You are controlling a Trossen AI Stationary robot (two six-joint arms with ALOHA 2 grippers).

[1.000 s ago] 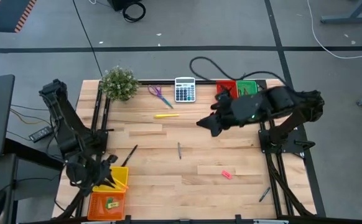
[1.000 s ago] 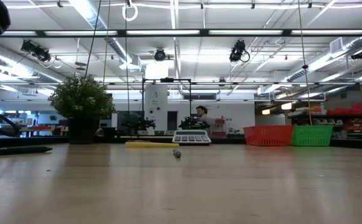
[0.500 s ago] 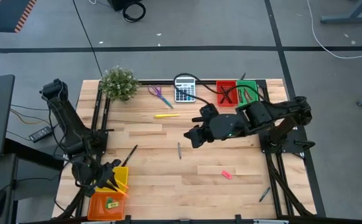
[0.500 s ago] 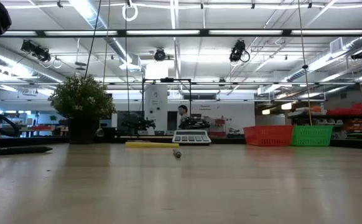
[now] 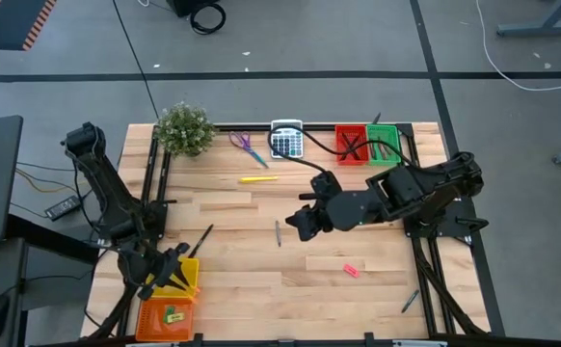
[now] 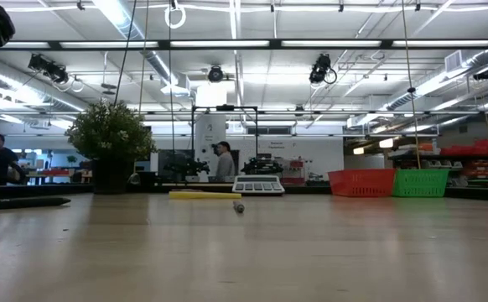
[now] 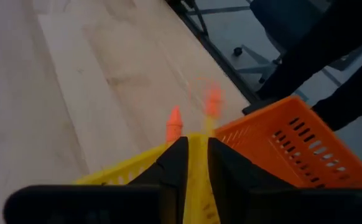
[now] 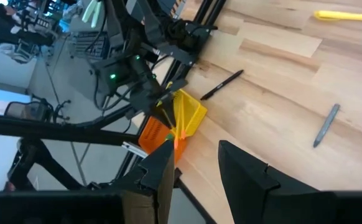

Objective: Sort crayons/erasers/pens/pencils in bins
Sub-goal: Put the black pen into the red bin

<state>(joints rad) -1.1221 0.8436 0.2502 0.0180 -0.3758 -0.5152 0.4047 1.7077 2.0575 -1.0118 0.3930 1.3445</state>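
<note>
High view, right tool open beside grey pen

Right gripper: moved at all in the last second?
Yes. In the high view the right gripper has swung away from the red bin at the table's far edge, toward the middle, and now hangs beside the grey pen, fingers open.
</note>
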